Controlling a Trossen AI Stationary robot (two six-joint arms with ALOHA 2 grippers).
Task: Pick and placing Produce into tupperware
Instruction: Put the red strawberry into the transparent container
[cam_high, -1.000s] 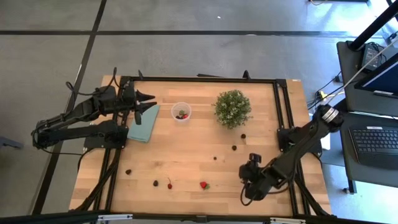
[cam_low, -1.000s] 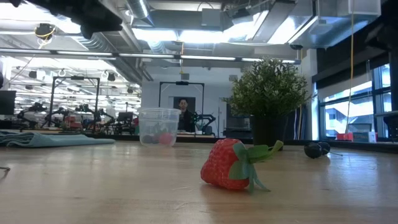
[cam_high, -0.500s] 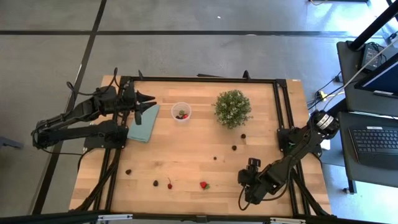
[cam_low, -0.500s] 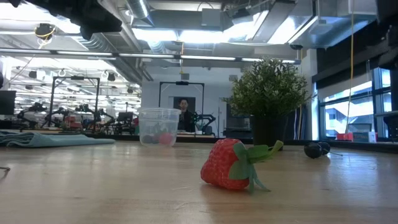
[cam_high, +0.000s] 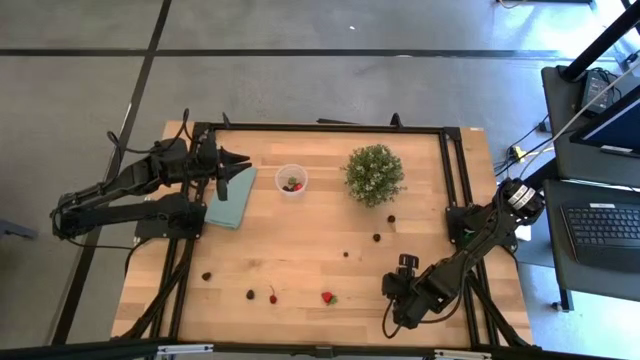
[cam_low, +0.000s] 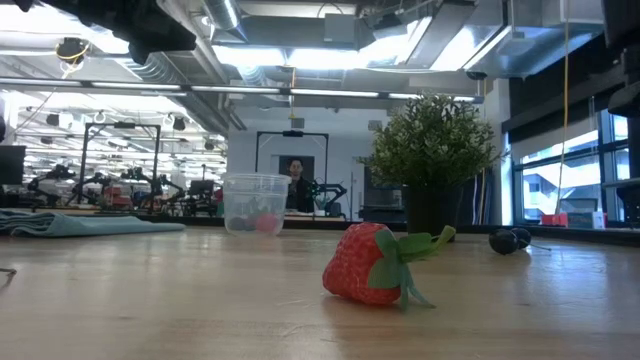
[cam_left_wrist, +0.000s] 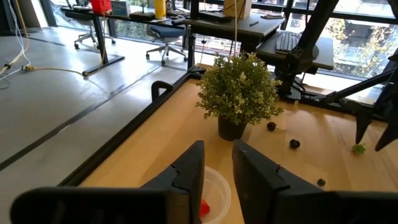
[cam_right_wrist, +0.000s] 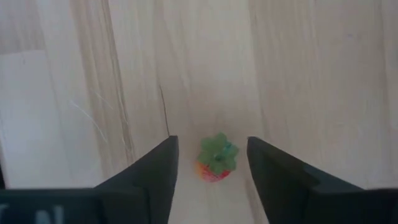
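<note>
Several loose berries (cam_high: 377, 238), plant (cam_high: 374, 174), perhaps unobstructed

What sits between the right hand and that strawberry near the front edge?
Nothing visible. The right hand is open, and in the right wrist view the strawberry lies on bare table just ahead of its fingers, not yet gripped.

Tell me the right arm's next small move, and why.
Probably ease the right tool forward toward the red strawberry until the fruit sits between its fingers, then close. The right wrist view shows the fingers open with the strawberry centred in the gap but still ahead of the tips. The left tool waits above the teal cloth.
</note>
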